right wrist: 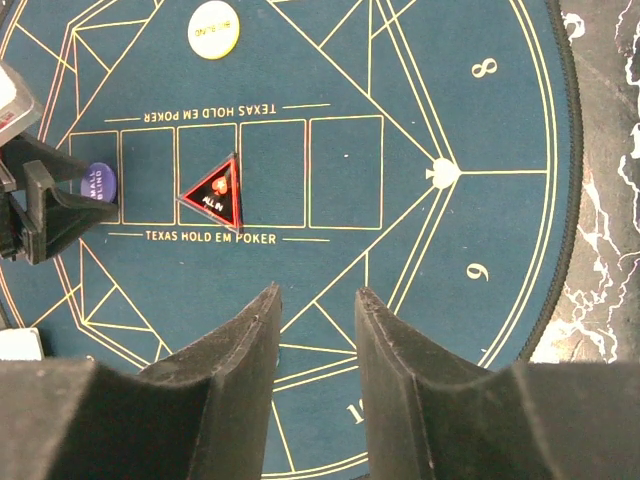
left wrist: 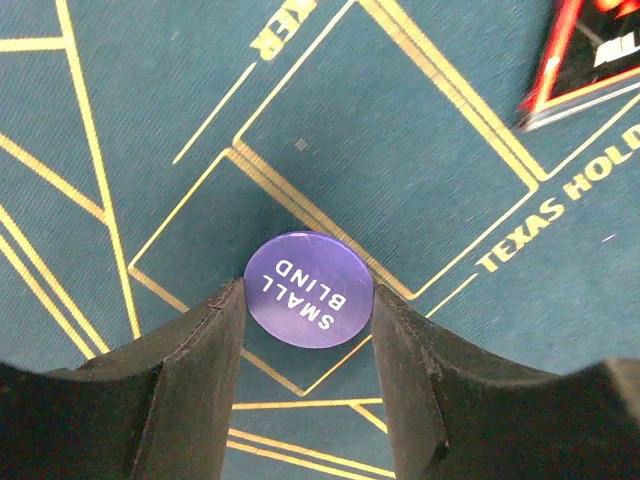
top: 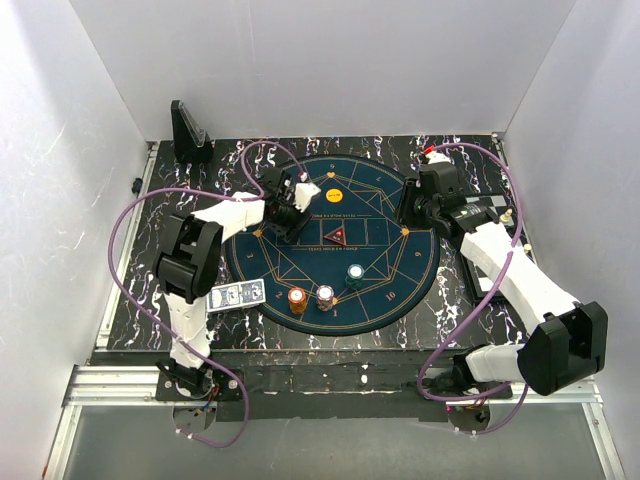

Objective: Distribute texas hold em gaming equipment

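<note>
**Left gripper clamps the SMALL BLIND disc**

Nearest, at the left, lie the cards (top: 237,294). Right of them, orange, white and teal chips (top: 325,295) stand near the mat's (top: 400,290) near rim. Farther in, the triangular marker (right wrist: 214,193), lettered ALL IN, sits in a row of boxes bordered by TEXAS HOLD EM POKER. Left of it, the left gripper (left wrist: 307,300) is closed on the purple disc (left wrist: 310,285) marked SMALL BLIND, a finger on each edge, so this arm should carry it. The right gripper (right wrist: 315,300) hovers part open and empty, well to the right. Farthest lies a yellow disc (right wrist: 213,28), its lettering unreadable.
</note>
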{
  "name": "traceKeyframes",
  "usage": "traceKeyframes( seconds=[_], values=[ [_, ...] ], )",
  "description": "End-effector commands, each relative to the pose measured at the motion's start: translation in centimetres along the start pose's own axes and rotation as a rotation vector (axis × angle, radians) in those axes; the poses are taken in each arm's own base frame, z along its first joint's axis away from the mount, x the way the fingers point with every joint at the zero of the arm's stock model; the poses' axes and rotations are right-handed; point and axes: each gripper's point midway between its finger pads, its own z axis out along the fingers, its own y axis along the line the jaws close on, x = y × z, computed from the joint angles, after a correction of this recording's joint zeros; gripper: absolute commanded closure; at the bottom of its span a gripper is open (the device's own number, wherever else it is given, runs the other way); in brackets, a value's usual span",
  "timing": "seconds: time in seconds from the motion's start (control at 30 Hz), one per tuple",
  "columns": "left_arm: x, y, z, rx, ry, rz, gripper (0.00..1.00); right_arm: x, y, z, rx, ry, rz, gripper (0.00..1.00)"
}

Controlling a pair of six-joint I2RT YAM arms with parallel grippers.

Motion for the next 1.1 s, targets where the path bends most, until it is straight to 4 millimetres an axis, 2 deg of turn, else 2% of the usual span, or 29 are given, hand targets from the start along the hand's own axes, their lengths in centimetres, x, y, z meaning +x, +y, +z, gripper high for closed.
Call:
traceKeyframes(
  seconds=[0.0, 0.2, 0.33, 0.4, 0.47, 0.53, 0.63, 0.67, 0.7, 0.73, 0.83, 0.93, 1.07],
  values=[
    [2.8, 4.1, -2.8, -0.117, 0.048, -0.064, 0.64, -2.1, 1.0, -1.2, -0.037, -0.055, -0.001, 0.59],
    [5.6, 9.0, -5.5, -0.241, 0.071, -0.156, 0.71, -1.9, 1.3, -1.3, -0.058, -0.047, -0.001, 0.62],
    [7.7, 10.3, -7.0, -0.282, 0.084, -0.18, 0.71, -1.5, 2.0, -0.2, -0.087, -0.018, 0.003, 0.62],
    [8.2, 10.6, -7.5, -0.302, 0.081, -0.188, 0.69, -1.2, 2.8, 0.9, -0.118, 0.016, 0.003, 0.62],
    [8.2, 10.7, -8.0, -0.309, 0.072, -0.198, 0.58, -1.0, 3.8, 2.4, -0.136, 0.054, -0.001, 0.62],
    [7.9, 10.4, -8.3, -0.291, 0.057, -0.216, 0.31, -0.8, 5.3, 4.5, -0.159, 0.103, -0.025, 0.62],
    [6.3, 9.4, -8.9, -0.229, 0.012, -0.242, 0.09, -1.9, 7.3, 8.3, -0.148, 0.139, -0.067, 0.64],
    [5.6, 9.2, -9.3, -0.215, -0.006, -0.258, 0.02, -1.6, 7.7, 9.8, -0.139, 0.167, -0.073, 0.65],
    [4.9, 8.9, -9.7, -0.195, -0.022, -0.267, 0.02, -1.8, 8.3, 10.8, -0.143, 0.181, -0.072, 0.66],
    [4.4, 8.5, -9.9, -0.169, -0.033, -0.277, 0.02, -1.0, 8.4, 12.7, -0.135, 0.217, -0.072, 0.66],
    [3.2, 7.5, -11.0, -0.114, -0.058, -0.293, 0.02, -1.0, 9.6, 15.8, -0.146, 0.225, -0.064, 0.66],
    [2.5, 6.7, -12.1, -0.068, -0.081, -0.308, 0.02, 0.2, 10.3, 17.9, -0.151, 0.254, -0.062, 0.66],
    [1.6, 6.5, -13.5, -0.028, -0.116, -0.352, 0.02, 1.8, 11.2, 19.6, -0.162, 0.273, -0.086, 0.62]
  ],
)
